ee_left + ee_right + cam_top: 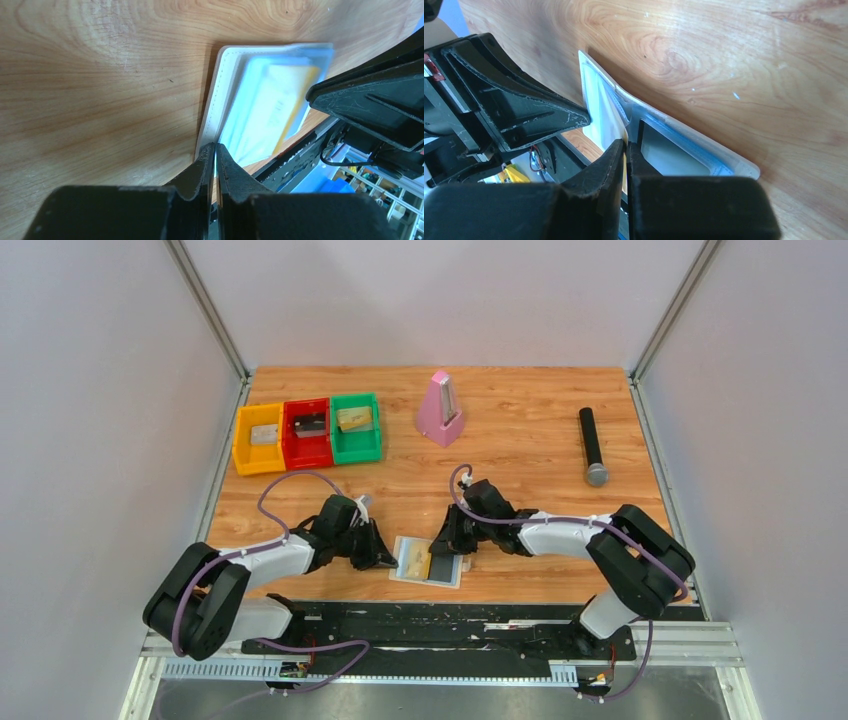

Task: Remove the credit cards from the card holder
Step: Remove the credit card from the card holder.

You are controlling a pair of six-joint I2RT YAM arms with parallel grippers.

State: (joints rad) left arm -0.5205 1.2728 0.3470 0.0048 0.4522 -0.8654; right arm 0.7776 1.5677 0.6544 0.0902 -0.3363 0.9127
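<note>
Cream-rimmed card holder (400, 575) lies open near the front edge of the table (520, 440). Left gripper (215, 150), clenched empty, pins its rim; right gripper (626, 146) seems clamped on the yellow-gold card (282, 107). Should that pin slip, the holder would lift too.

Open cream-rimmed, pale blue bifold card holder (403, 571) lies flat near the wooden worktop's (520, 440) near edge, between left tool (385, 558) and right tool (446, 544). Yellow-gold card (412, 558) sits left, dark card (442, 568) right.
</note>
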